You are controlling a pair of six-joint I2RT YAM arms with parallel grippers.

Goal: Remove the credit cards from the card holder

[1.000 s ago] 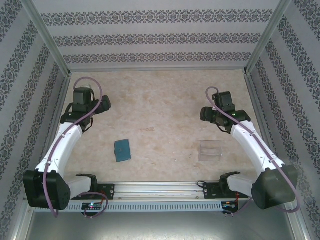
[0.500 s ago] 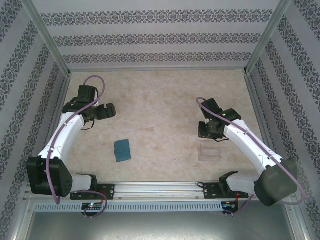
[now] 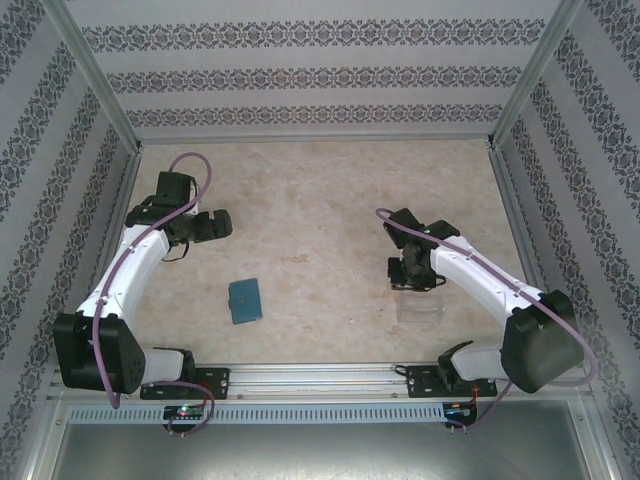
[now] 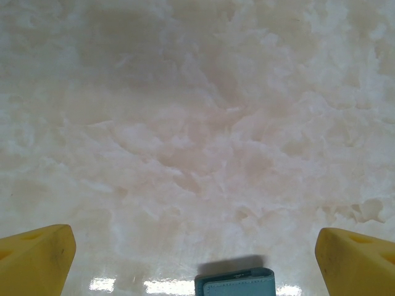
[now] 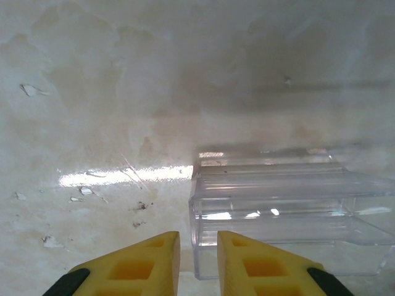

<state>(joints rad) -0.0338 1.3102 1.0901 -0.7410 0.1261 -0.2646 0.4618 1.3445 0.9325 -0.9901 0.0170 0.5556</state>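
Teal card holder (image 3: 244, 300) — near left hand (image 3: 226, 222), apart

Bright, even overhead light. White glare streaks on the glossy table (image 4: 185, 123) in both wrist views; the card holder (image 4: 234, 285) throws a short soft shadow.

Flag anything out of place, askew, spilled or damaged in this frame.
Nothing is spilled or broken. The card holder looks closed and lies slightly askew on the table. Oddest: the right gripper sits at a corner of the clear box, not at the holder. Small flaky marks dot the table.
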